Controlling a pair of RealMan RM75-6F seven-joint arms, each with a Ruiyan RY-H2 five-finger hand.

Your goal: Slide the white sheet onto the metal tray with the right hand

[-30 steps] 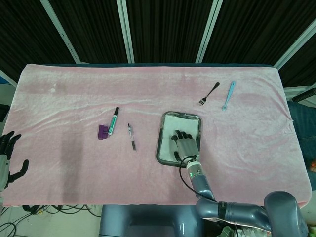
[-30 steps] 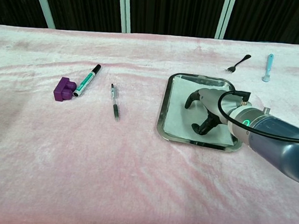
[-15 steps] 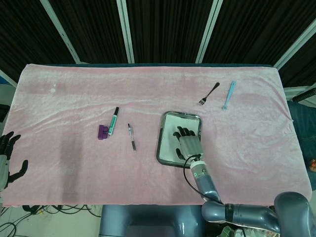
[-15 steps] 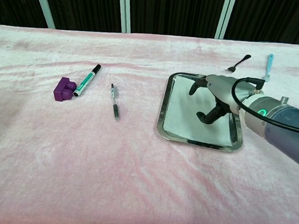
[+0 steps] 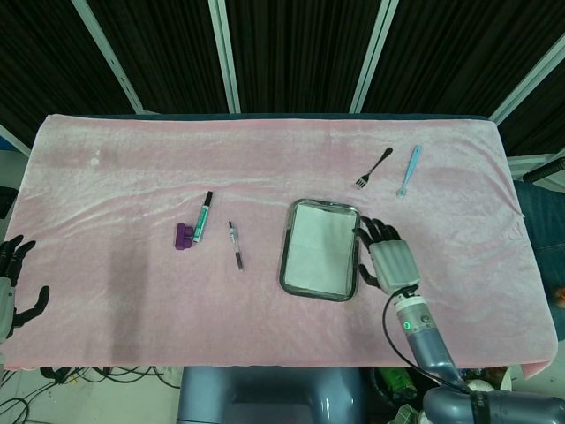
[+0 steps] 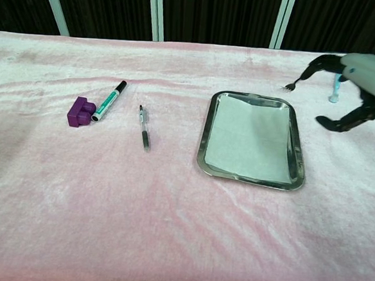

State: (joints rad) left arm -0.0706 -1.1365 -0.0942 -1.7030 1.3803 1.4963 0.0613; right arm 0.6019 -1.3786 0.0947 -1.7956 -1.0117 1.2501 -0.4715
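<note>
The white sheet (image 5: 319,248) (image 6: 250,138) lies flat inside the metal tray (image 5: 285,267) (image 6: 202,146) near the table's middle. My right hand (image 5: 388,257) (image 6: 355,88) hovers just right of the tray, lifted off the sheet, fingers apart and holding nothing. My left hand (image 5: 12,281) rests at the far left edge of the head view, off the table, fingers spread and empty.
A green marker (image 5: 203,217) (image 6: 109,100) and a purple block (image 5: 184,236) (image 6: 81,112) lie left of the tray, with a pen (image 5: 235,245) (image 6: 143,127) between. A black fork (image 5: 373,168) (image 6: 299,79) and a blue utensil (image 5: 409,170) (image 6: 334,91) lie at the back right.
My right hand lifted off the sheet and moved right, out of the tray. The sheet stays flat in the tray. The left hand is still.
</note>
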